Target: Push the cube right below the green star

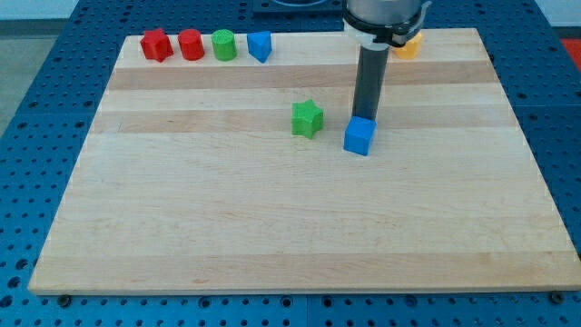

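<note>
- One blue cube (359,136) matters here; it sits near the middle of the wooden worktop (272,227), a little toward the view's right of the green star (308,118) and slightly lower, apart from it.
- My tip (366,117) stands at the cube's upper edge, touching or just behind it; the cube hides the very end, so contact is a guess.
- No hand exists on this arm, only the rod, so there is nothing to open or close and nothing is held.
- Judged by look, the cube is small, light, stiff plastic that should slide easily on smooth wood and will not deform.
- Its flat faces are where to press: contact centred on a face should keep it moving straight, while an off-centre or corner push would likely spin it away.
- To reach below the star it must go toward the view's left and bottom, so the right-hand and upper faces are the ones to work.
- Far off along the top edge sit a red star (156,44), red cylinder (191,44), green cylinder (224,44), another blue block (260,45) and an orange block (408,45).
</note>
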Robot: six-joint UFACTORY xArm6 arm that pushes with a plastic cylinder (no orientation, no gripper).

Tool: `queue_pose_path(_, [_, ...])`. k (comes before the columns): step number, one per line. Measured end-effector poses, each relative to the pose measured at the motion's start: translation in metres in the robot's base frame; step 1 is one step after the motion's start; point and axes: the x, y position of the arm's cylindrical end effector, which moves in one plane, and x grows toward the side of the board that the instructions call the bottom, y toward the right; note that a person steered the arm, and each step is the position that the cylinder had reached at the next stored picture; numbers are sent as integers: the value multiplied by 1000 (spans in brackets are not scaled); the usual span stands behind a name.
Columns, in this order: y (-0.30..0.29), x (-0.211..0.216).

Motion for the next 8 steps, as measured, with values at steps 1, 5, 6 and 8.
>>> queue_pose_path(1, [25, 0])
queue_pose_path(5, [34, 37])
queue_pose_path(6, [30, 37])
queue_pose_path(8, [11, 37])
